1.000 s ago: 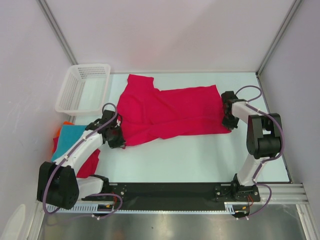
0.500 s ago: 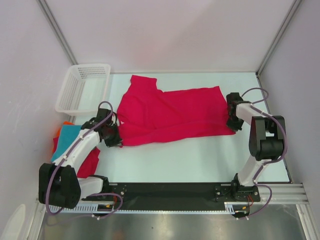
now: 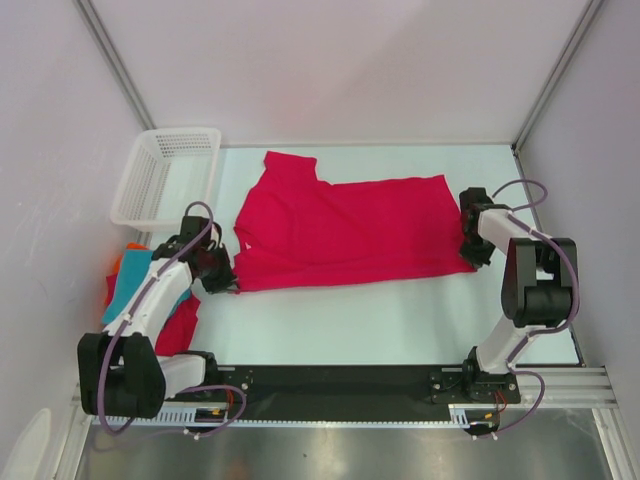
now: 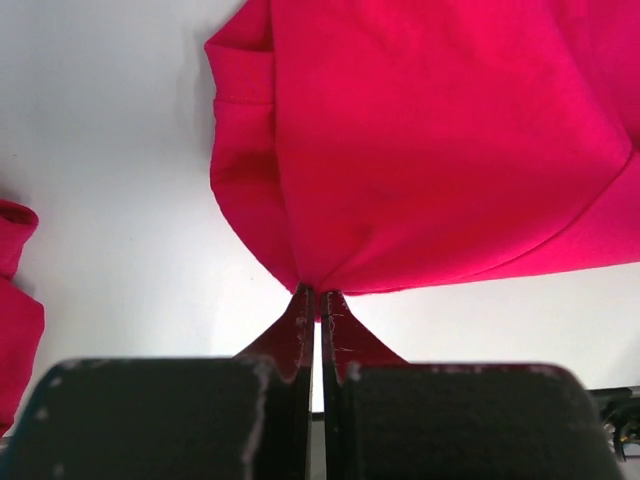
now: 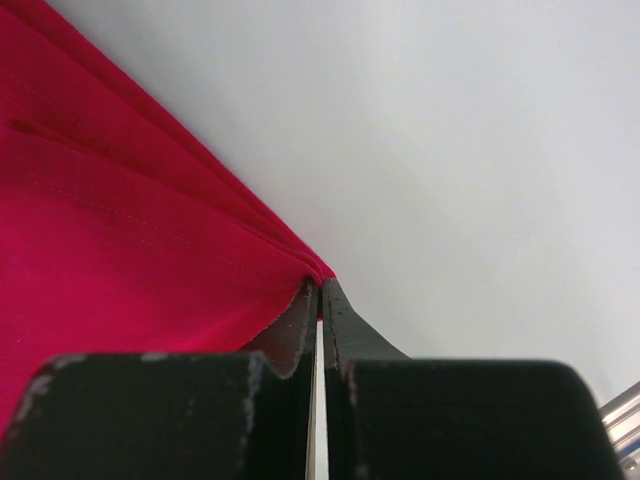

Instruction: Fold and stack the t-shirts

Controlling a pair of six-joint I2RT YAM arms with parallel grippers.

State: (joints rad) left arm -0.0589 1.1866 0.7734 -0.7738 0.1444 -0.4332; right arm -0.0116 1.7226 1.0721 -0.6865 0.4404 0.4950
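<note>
A large crimson-red t-shirt [image 3: 345, 230] lies stretched flat across the middle of the table. My left gripper [image 3: 226, 279] is shut on its near left corner; in the left wrist view [image 4: 317, 292] the cloth [image 4: 430, 150] fans out from the closed tips. My right gripper [image 3: 470, 260] is shut on its near right corner, seen in the right wrist view [image 5: 319, 283] with the cloth [image 5: 110, 240] to the left. Folded teal [image 3: 135, 280], orange [image 3: 116, 265] and red [image 3: 178, 325] t-shirts lie at the left edge under my left arm.
A white mesh basket [image 3: 168, 175] stands at the back left corner. The grey walls and frame posts close in the table on three sides. The black rail [image 3: 340, 380] with the arm bases runs along the near edge.
Both grippers have moved outward, left arm to the left and right arm to the right, pulling the crimson-red t-shirt wider and flatter.
</note>
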